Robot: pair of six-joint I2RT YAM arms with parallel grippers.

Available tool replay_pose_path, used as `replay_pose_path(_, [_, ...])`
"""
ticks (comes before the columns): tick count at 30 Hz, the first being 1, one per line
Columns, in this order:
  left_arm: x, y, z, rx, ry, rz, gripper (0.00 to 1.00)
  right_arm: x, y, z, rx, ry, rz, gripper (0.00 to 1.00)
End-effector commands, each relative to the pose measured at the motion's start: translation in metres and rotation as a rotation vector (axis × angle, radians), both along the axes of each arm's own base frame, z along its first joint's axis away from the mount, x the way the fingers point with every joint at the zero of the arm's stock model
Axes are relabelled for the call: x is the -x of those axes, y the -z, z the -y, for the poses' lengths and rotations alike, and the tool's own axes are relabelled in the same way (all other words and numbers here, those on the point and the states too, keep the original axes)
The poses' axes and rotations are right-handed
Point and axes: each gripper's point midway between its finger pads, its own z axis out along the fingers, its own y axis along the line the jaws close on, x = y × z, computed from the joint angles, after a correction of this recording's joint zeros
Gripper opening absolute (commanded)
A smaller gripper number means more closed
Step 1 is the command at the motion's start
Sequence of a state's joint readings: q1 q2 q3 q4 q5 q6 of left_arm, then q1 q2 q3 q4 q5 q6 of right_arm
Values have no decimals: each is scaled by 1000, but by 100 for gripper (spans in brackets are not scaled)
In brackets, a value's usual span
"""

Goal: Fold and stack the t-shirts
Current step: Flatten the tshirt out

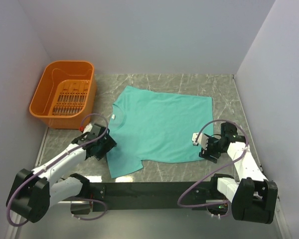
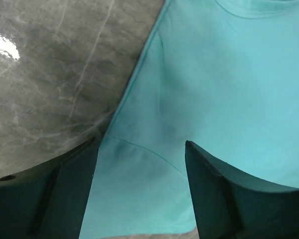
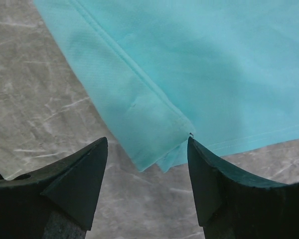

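A plain teal-green t-shirt (image 1: 162,125) lies spread flat in the middle of the table. My left gripper (image 1: 105,145) is open at the shirt's near left sleeve; in the left wrist view the sleeve and its seam (image 2: 139,169) lie between the two dark fingers (image 2: 214,194). My right gripper (image 1: 205,147) is open at the shirt's near right corner; in the right wrist view the folded hem corner (image 3: 159,149) lies just ahead of the gap between the fingers (image 3: 82,179), on the marble.
An orange slotted basket (image 1: 65,94) stands at the far left of the grey marble table (image 1: 224,94). White walls close in the left, right and back. A black bar (image 1: 149,191) runs along the near edge between the arm bases.
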State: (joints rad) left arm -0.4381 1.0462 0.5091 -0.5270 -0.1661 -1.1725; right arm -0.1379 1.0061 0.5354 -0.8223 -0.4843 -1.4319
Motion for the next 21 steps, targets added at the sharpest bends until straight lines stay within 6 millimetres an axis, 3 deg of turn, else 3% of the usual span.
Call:
replay_pose_path(1, [-17,-2,0,-9,-42,38,76,-28,-18,-3,-27,-33,68,72])
replay_pose_path(8, [-24,2,-4,-36,-74,21,75,-29,-6,-8,-60,-94,-43,72])
replay_pose_path(15, [-18,12,-1,-21,-60,-12,59,-31,2,-7,-63,-108,-76,71])
replay_pose_path(17, [-14,13,0,-16,-47,-14,44,-32,3,-7,-64,-111,-79,71])
replay_pose_path(18, [-14,9,0,-8,-45,0,25,-31,6,-8,-68,-117,-93,71])
replay_pose_path(21, [-12,-1,0,11,-37,34,14,-30,9,-10,-74,-127,-130,69])
